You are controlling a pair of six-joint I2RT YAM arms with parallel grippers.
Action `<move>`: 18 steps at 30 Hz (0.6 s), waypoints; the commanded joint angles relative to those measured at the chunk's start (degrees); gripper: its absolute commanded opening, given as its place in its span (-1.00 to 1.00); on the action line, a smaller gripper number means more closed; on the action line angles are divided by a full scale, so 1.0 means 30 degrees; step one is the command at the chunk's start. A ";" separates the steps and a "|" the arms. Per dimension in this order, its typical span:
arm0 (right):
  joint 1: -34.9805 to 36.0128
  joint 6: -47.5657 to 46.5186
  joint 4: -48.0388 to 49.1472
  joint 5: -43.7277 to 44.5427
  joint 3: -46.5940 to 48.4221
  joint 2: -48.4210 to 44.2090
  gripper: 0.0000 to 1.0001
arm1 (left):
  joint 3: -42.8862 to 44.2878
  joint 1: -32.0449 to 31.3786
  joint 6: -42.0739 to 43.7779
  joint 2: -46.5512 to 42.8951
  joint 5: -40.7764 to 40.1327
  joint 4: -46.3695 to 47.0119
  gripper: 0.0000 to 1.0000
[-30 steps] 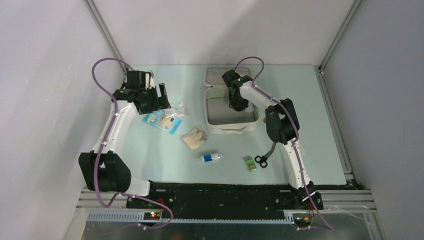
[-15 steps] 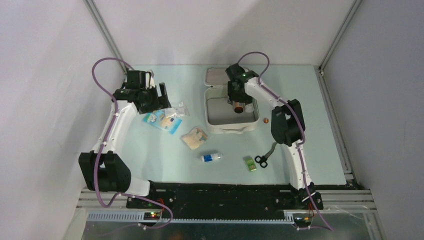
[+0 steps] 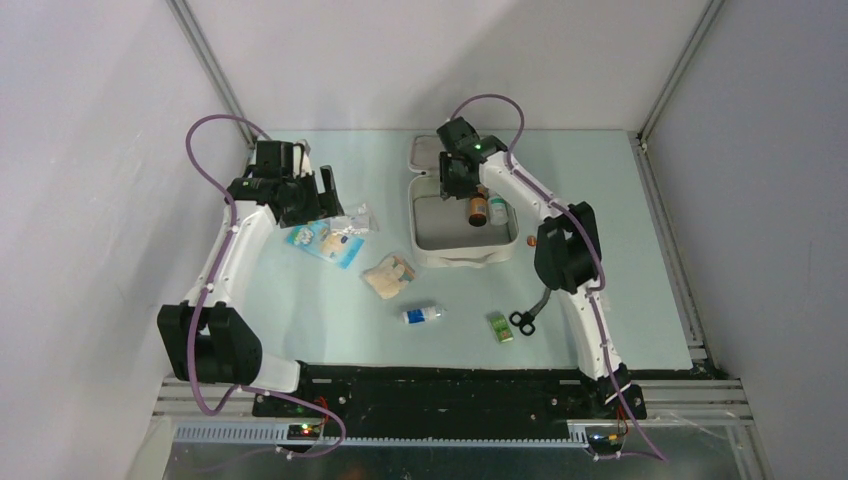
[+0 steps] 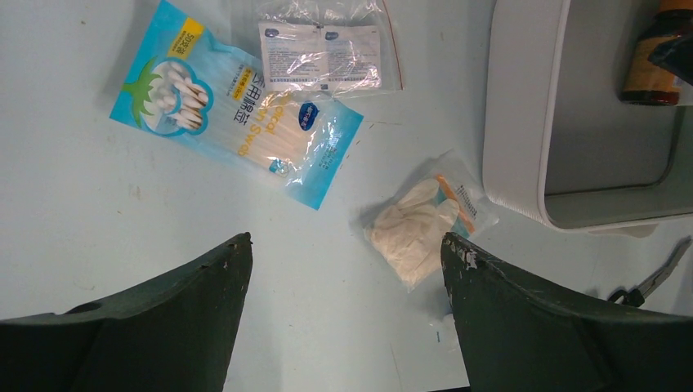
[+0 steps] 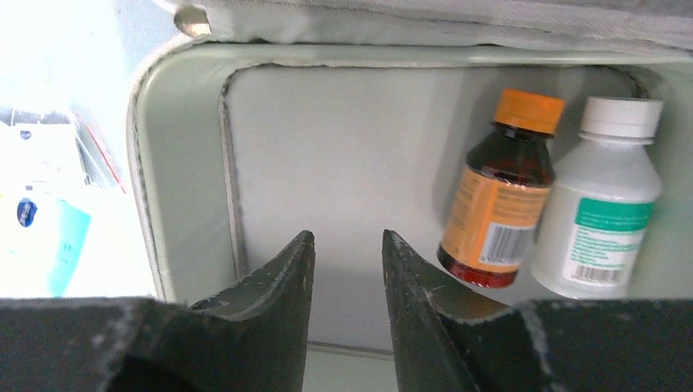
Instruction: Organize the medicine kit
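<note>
The medicine kit (image 3: 460, 258) lies open at the back centre, a white case with a grey lining (image 5: 343, 147) and its lid (image 3: 428, 152) folded back. An amber bottle with an orange cap (image 3: 478, 208) (image 5: 498, 196) lies inside, beside a white bottle (image 3: 497, 211) (image 5: 605, 212), against the kit's right wall. My right gripper (image 3: 455, 180) (image 5: 347, 237) hovers over the kit's back left part. Its jaws are a narrow gap apart, with nothing between them. My left gripper (image 3: 325, 195) (image 4: 346, 241) stands wide open above the table, left of the kit (image 4: 523, 106).
A blue cotton swab pack (image 3: 325, 242) (image 4: 237, 122), a clear sachet bag (image 3: 352, 220) (image 4: 323, 53) and a glove packet (image 3: 388, 275) (image 4: 421, 229) lie left of the kit. Nearer the front lie a small white bottle (image 3: 423, 315), a green box (image 3: 501, 327) and black scissors (image 3: 524, 318).
My right gripper has let go of the amber bottle inside the kit and drawn back toward the lid. Its jaws widened, then narrowed. The left arm has not moved.
</note>
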 commanded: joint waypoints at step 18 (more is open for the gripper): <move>-0.0783 0.0721 -0.0448 0.3761 -0.0037 0.1809 -0.16 | 0.1648 -0.0207 0.0140 -0.0093 -0.0518 0.0492 0.81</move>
